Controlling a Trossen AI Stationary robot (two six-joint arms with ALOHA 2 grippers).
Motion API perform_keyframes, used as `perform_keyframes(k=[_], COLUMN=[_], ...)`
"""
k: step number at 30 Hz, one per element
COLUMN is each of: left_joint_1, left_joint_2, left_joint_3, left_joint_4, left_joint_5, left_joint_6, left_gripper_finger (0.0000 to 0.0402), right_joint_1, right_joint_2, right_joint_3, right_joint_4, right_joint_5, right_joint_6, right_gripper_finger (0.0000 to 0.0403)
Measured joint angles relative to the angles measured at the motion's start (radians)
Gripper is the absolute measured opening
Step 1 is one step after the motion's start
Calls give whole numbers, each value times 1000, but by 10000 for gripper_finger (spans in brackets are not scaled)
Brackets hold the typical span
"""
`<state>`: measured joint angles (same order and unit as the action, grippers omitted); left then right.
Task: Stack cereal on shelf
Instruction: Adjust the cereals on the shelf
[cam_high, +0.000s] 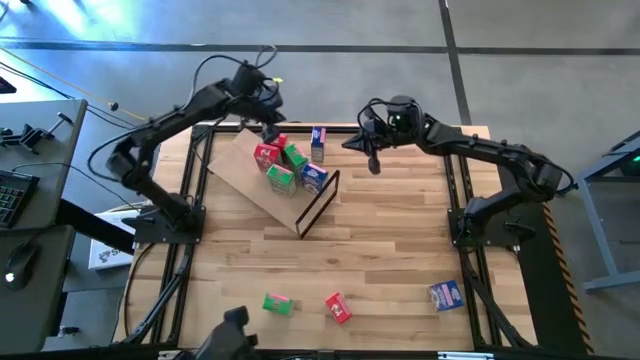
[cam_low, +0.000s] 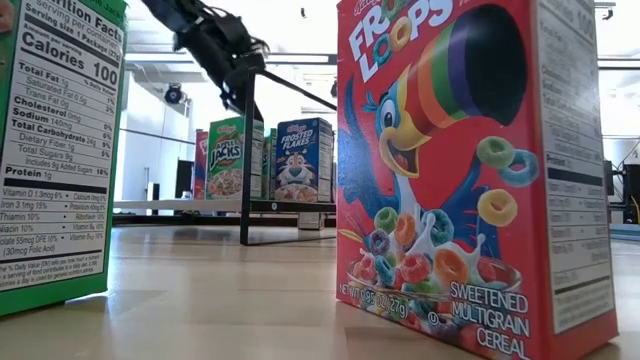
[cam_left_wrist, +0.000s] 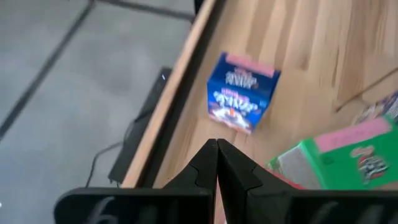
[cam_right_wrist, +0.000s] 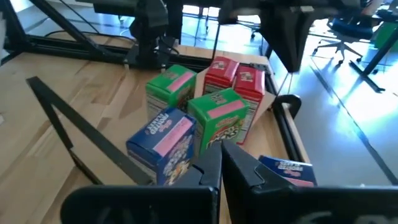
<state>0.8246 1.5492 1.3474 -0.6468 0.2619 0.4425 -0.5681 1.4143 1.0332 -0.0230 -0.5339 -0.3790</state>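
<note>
The shelf's tan panel (cam_high: 240, 172) lies slantwise at the table's far left, its dark frame (cam_high: 320, 203) at the end nearer the middle. Several cereal boxes stand on it: red (cam_high: 265, 153), green (cam_high: 281, 178), blue (cam_high: 313, 177). Another blue box (cam_high: 318, 143) (cam_left_wrist: 239, 93) stands on the tabletop beside the shelf, by the far edge. My left gripper (cam_high: 271, 130) (cam_left_wrist: 216, 155) hovers shut above the shelf's far boxes. My right gripper (cam_high: 373, 160) (cam_right_wrist: 221, 158) hangs shut in the air right of the shelf, facing the group of boxes (cam_right_wrist: 221, 118).
Three loose boxes lie near the table's front edge: green (cam_high: 277, 303), red (cam_high: 338, 307), blue (cam_high: 445, 295). In the low view the red one (cam_low: 470, 170) and the green one (cam_low: 55, 140) fill the foreground. Bare tabletop (cam_high: 400, 240) stretches between them and the shelf.
</note>
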Motion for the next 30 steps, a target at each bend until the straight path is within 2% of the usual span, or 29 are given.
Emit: perform_keyframes(k=[10, 18, 30], left_joint_1=[-9, -40, -42], left_joint_2=[103, 109, 102], left_joint_3=[22, 23, 22], left_joint_4=[-38, -94, -117], left_joint_5=[-4, -2, -9], left_joint_6=[119, 222, 243], left_gripper_finger=[0, 0, 0], right_joint_1=[8, 8, 8], right_joint_2=[0, 0, 0], right_joint_3=[0, 0, 0], right_joint_4=[-24, -26, -42], right_joint_5=[-2, -2, -2], right_joint_6=[-5, -3, 0], right_gripper_finger=[0, 0, 0])
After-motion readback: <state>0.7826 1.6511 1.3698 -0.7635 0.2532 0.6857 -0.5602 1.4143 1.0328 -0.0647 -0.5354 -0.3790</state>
